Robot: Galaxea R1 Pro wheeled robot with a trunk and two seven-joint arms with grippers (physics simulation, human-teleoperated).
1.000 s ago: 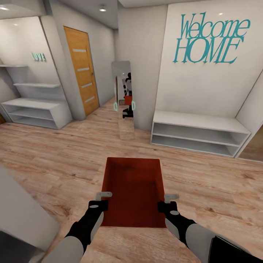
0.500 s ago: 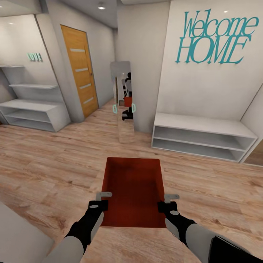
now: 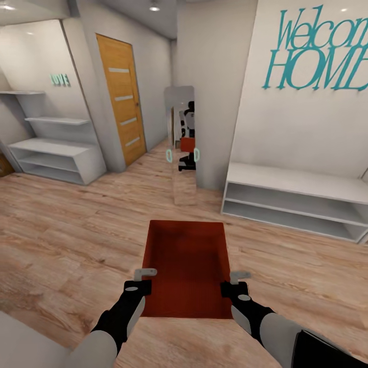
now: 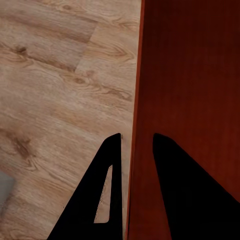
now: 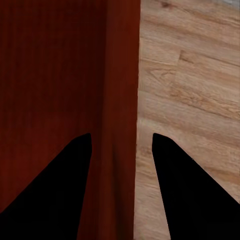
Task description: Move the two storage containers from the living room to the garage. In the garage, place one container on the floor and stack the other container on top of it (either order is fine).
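Head view runs from white open wall shelves [image 3: 51,153] and an orange wooden door [image 3: 122,105], past a tall mirror [image 3: 183,145], to a low white bench shelf [image 3: 296,202]. Over the light wood plank floor [image 3: 61,240], the left gripper [image 3: 145,278] clamps the left wall of the orange-red rectangular open-top storage container [image 3: 186,266], held centrally before the robot; the right gripper [image 3: 236,282] clamps its right wall.
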